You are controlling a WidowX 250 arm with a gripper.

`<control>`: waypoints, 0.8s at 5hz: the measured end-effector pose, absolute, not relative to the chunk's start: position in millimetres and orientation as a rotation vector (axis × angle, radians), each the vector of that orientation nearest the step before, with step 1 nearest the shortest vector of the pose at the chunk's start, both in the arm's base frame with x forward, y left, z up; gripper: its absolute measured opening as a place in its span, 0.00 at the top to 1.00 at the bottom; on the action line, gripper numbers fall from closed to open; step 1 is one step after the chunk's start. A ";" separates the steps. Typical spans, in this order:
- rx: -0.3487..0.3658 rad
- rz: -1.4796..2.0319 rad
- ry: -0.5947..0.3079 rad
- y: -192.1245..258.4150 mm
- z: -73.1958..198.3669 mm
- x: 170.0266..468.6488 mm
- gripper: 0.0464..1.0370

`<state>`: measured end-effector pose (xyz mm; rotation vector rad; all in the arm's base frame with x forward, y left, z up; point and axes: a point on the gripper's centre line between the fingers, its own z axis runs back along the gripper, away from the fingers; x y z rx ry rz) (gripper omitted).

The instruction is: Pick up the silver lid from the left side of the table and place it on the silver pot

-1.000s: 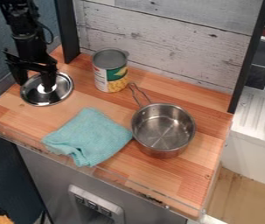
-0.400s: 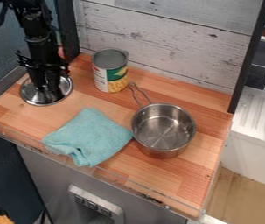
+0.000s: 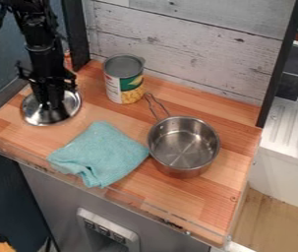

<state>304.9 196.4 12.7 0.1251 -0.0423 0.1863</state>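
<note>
Metal pot lid: upper left of frame, shiny side visible, small stretch of wood between it and the towel. Can't tell whether its rim is fully down on the wood.

Gripper is right over the lid's middle, pointing down. Fingers close together, only a narrow gap, closed on the lid's knob; they hide most of it. Black arm drops in from the top left edge.

Corn can: right of the lid, well apart from it, upright, gray top, green/white label with yellow kernels.

Teal towel: left of center, below lid and can, roughly folded, lying flat with a bunched lower corner. Its right corner is at or just beside the saucepan.

Steel saucepan: right of center, upright, inside bottom visible. Wire-loop handle points up-left, its end near the can's base.

All on a wood countertop. Whitewashed plank panel behind, between a black left post and a black right post. Clear edge guard along the front. Gray cabinet front below, with a control panel at bottom center-left. White ribbed drainboard at right edge, dark tiles above it.
</note>
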 end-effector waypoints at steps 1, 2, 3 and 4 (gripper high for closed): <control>0.180 0.161 -0.138 161.6 72.3 310.5 0.76; 0.154 0.070 -0.164 107.8 109.2 316.7 0.76; 0.114 -0.066 -0.190 61.5 109.4 324.9 0.76; 0.068 -0.169 -0.193 12.8 93.1 336.6 0.76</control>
